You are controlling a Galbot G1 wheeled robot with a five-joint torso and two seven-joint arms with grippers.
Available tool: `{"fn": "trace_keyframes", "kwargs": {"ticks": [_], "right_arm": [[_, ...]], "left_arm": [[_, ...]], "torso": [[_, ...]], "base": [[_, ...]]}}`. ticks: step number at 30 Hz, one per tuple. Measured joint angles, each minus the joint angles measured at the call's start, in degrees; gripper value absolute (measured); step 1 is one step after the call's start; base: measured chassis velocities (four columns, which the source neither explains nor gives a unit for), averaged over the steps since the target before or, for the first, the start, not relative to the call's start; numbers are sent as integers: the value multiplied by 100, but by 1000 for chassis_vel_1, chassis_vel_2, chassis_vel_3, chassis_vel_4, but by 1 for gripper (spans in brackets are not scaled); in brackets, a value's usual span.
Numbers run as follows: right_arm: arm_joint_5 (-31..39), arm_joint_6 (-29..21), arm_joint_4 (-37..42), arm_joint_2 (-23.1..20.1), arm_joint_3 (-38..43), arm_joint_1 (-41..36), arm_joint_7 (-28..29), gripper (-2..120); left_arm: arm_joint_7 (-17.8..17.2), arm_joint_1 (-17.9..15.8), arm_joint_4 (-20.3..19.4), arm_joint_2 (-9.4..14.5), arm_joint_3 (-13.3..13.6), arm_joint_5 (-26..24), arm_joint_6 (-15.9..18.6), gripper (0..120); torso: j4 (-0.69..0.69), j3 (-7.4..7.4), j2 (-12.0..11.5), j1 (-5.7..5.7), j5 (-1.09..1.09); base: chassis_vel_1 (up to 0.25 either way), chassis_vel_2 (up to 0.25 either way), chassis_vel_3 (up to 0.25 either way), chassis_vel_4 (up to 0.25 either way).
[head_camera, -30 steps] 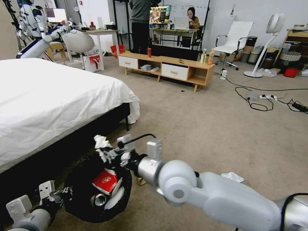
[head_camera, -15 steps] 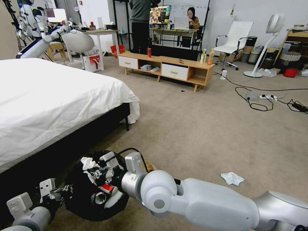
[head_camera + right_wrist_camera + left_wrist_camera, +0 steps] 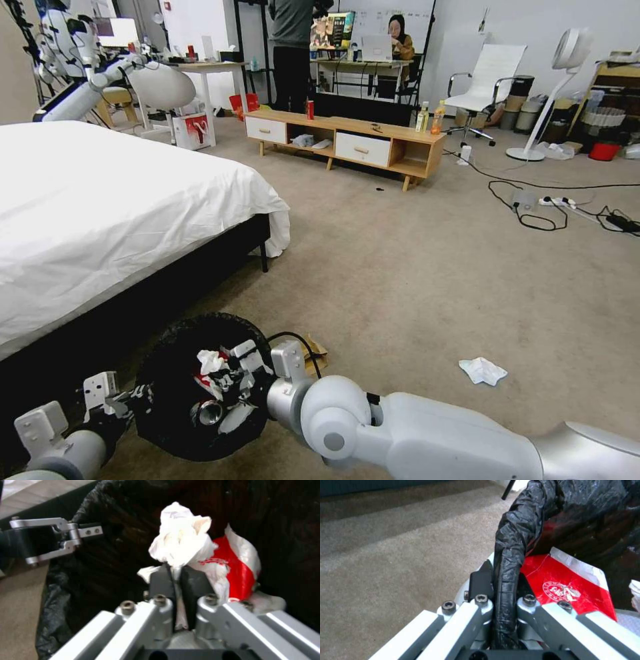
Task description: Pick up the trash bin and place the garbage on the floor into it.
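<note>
Carpet-side, right end effector [image 3: 176,580], clamping tissue [image 3: 181,542], has sunk into trash bin [image 3: 167,347].

The trash bin [image 3: 167,347] sits at the lower left of the frame on the floor [image 3: 413,267], just before the bed [image 3: 100,200] that takes up the left side. The left claw [image 3: 505,590] grips the bin's rim at the bin's left edge, with the rim pinched between its fingers. The right claw [image 3: 176,580] reaches into the bin from the right, closed on a tissue [image 3: 180,542], above a snack packet [image 3: 566,585] and a can [image 3: 208,413] lying in the bin. A paper bag [image 3: 315,352] lies on the floor just right of the bin; another tissue [image 3: 483,371] lies farther right. A low cabinet [image 3: 347,143] stands at upper centre, behind open floor.
</note>
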Motion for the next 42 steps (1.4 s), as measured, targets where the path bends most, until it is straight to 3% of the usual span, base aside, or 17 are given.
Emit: {"fn": "trace_keyframes", "kwargs": {"ticks": [24,42], "right_arm": [[88,-118,430,-99,314,82,136,96],[11,-137,296,-26,272,-54,198,98]], "left_arm": [[46,24,61,-46,-30,69,-1,3],[101,53,77,-99,-43,108,-1,3]], "torso": [[0,0,0,0,0],[0,0,0,0,-1]], "base": [[0,0,0,0],[0,0,0,0]]}}
